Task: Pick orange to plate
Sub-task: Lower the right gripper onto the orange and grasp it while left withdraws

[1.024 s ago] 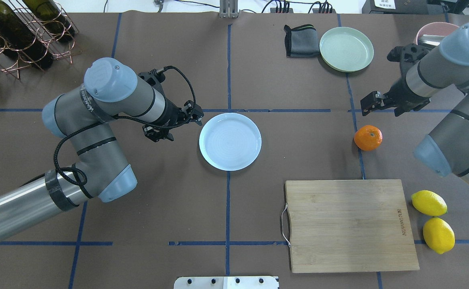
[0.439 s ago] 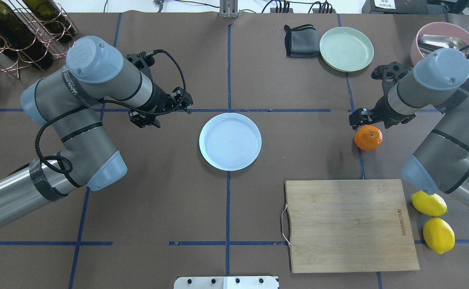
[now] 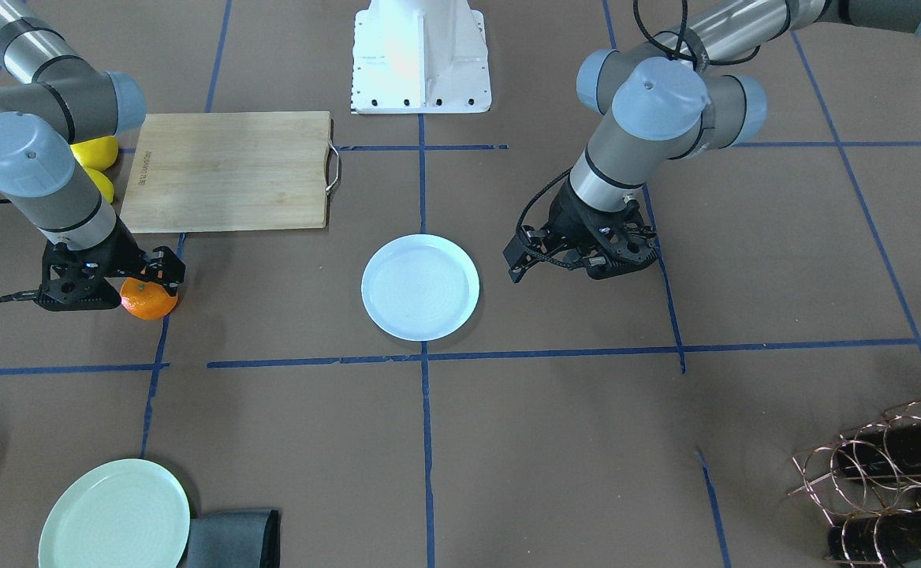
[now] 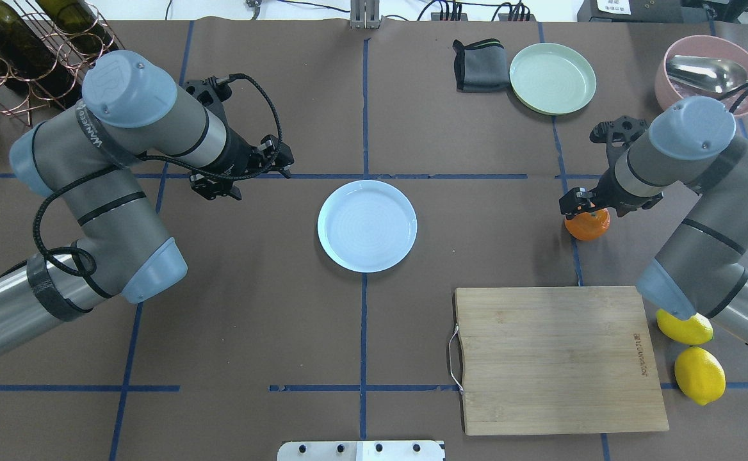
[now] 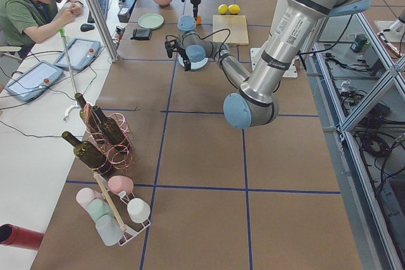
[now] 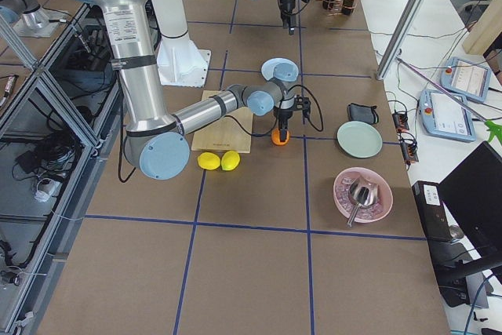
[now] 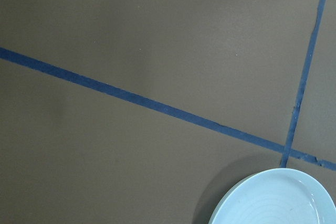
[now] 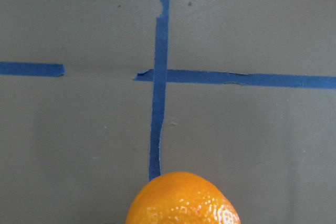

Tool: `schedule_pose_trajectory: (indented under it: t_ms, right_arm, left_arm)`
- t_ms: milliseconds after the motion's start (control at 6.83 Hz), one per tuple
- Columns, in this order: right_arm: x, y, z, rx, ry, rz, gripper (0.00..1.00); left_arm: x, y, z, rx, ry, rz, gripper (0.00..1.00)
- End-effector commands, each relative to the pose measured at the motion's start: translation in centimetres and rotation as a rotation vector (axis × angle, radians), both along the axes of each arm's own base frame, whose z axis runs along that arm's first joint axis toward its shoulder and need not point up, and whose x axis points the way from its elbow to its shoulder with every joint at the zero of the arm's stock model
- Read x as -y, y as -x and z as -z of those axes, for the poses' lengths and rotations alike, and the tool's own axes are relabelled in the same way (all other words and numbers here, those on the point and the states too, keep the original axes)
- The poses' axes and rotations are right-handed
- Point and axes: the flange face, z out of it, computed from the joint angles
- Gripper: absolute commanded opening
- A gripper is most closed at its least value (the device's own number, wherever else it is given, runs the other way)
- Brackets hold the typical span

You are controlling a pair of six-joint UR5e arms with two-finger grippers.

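Bamboo board [image 4: 556,358] stamp [image 4: 638,353] illegible; right tool [image 4: 577,203] above orange [image 4: 590,226], left tool [image 3: 514,264] aside: both wide open.

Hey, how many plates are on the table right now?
2. The pale blue-white plate sits empty mid-table; the pale green plate lies at the far edge on the robot's right, beside a folded dark cloth. I see none hidden.

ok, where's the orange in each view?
Front-facing: orange at far left, mid-height.
Overhead: right side, mid-height.
Left side: tiny speck near the top, centre.
Right side: about the middle.
Left wrist: not in it.
Right wrist: bottom edge, centre.
Landmark: the wooden board, close to the orange in all four fixed views.
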Motion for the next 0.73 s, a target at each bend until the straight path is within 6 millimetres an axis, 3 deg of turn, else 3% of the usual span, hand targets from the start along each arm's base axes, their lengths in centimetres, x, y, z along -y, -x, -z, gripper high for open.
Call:
schedule_pose_trajectory:
  t_ms: [0,146,293,439,585]
  right_arm:
    - [-0.1,0.6,-1.1,-0.016,0.013,0.013,1.00]
    - [0.1,1.0,-0.7,-0.012,0.010,0.014,1.00]
    - [0.2,1.1,-0.9,-0.014,0.011,0.015,0.93]
    - [0.2,1.1,-0.6,-0.010,0.011,0.012,0.61]
    - [0.1,1.0,0.0,-0.001,0.000,0.016,0.11]
  left_arm:
    - [-0.3,0.4,-0.3,0.001,-0.001,-0.001,1.00]
    - [-0.2,0.4,-0.3,0.004,-0.013,-0.007,1.00]
    - [-0.1,0.6,-0.3,0.005,-0.016,-0.005,1.00]
    - [0.1,0.8,-0.3,0.005,-0.016,-0.001,1.00]
    - [0.3,1.1,-0.4,0.006,-0.016,0.003,1.00]
